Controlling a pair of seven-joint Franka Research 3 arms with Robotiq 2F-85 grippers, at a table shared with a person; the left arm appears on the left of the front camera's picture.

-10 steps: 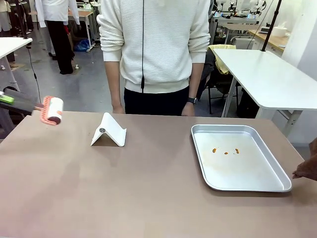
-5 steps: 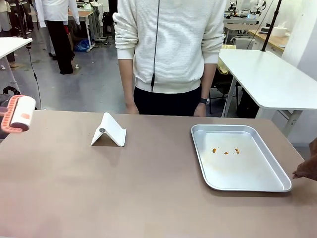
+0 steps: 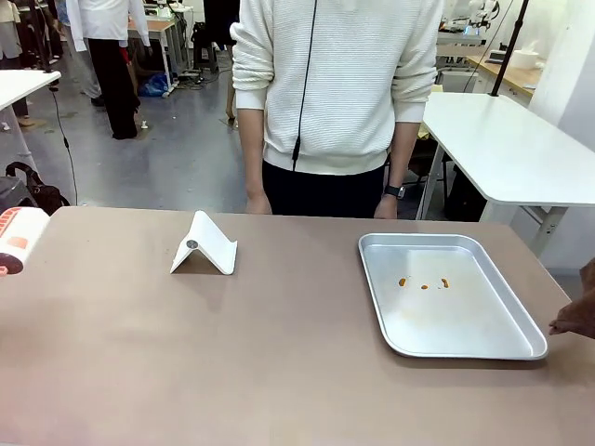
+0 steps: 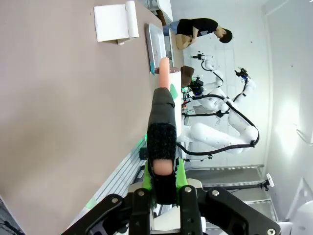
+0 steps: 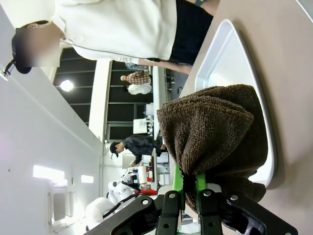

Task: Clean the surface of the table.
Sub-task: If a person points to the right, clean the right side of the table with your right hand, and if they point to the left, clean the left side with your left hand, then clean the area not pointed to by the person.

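Left gripper point(image 4: 163, 178) clamping lint roller point(image 3: 17, 238) handle, roller hovering at table point(image 3: 232, 362) left edge. Right gripper point(image 5: 190, 188) pinching brown towel point(image 5: 215, 132) beside tray point(image 3: 446, 321), right edge.

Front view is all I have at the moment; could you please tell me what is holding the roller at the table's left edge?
Observer: The left gripper is shut on the black handle of that lint roller, which points straight out along its fingers.
Operator: Thank you. And what is the brown thing at the right edge, beside the tray?
Observer: It is a brown towel, bunched up and clamped in the right gripper.
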